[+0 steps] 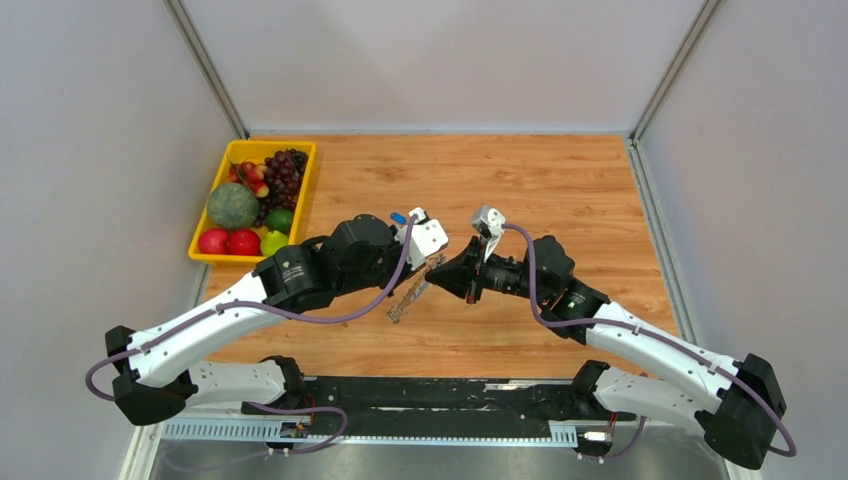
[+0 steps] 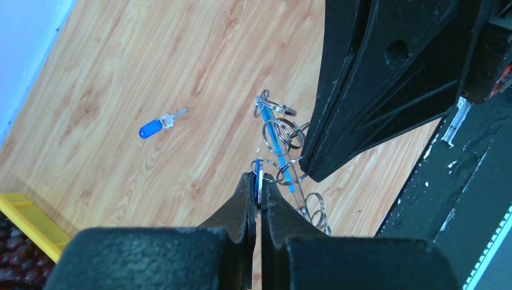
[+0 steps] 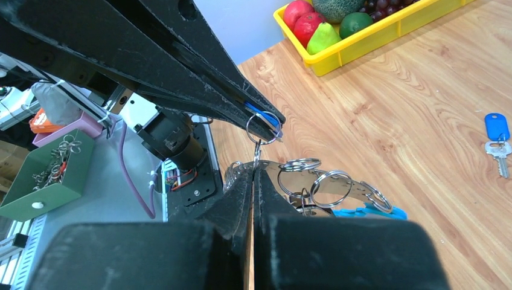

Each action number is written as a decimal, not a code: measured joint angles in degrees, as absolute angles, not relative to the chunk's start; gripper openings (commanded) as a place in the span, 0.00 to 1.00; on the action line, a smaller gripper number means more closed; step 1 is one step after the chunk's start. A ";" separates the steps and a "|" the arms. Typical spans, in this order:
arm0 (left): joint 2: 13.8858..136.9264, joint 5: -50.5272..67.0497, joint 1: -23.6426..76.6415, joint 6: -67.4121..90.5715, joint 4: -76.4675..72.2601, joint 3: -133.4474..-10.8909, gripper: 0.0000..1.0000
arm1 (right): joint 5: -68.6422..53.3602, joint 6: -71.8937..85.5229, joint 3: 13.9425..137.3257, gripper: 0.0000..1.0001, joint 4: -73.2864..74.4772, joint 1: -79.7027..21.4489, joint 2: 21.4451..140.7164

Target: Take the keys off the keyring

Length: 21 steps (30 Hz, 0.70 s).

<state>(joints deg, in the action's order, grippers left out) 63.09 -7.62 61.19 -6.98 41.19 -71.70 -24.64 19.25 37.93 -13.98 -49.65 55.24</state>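
The keyring point(image 1: 408, 298), a silvery band with a blue segment and several small split rings, hangs above the table between both grippers. My left gripper point(image 2: 258, 179) is shut on a blue-headed key point(image 2: 258, 170) that is still linked to the keyring point(image 2: 275, 140) by a small ring. My right gripper point(image 3: 254, 170) is shut on a small split ring of the keyring, right beside the left fingers point(image 3: 238, 99). In the top view the left gripper point(image 1: 432, 262) and right gripper point(image 1: 447, 272) nearly touch tips. A loose blue-headed key point(image 2: 159, 124) lies on the table; it also shows in the right wrist view point(image 3: 497, 136).
A yellow tray point(image 1: 203, 250) of fruit stands at the back left of the wooden table. A green bin point(image 3: 57, 181) holding metal rings sits off the table's near edge in the right wrist view. The arm bases and a black rail point(image 1: 440, 395) run along the front.
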 measured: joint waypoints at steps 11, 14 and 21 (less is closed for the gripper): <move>62.78 -7.60 61.32 -7.01 40.01 -71.20 0.00 | -25.50 19.55 37.93 0.00 -13.47 -49.41 53.84; 62.33 -7.46 61.36 -7.01 39.18 -70.78 0.00 | -25.52 19.29 37.80 0.00 -13.39 -49.36 51.86; 62.24 -5.56 61.43 -7.01 37.56 -70.74 0.00 | -26.85 17.58 37.43 0.00 -13.54 -49.30 49.65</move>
<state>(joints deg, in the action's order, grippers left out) 62.24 -5.56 61.43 -7.01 37.56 -70.74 -26.85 17.58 37.43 -13.54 -49.30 49.65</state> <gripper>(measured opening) 0.019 0.005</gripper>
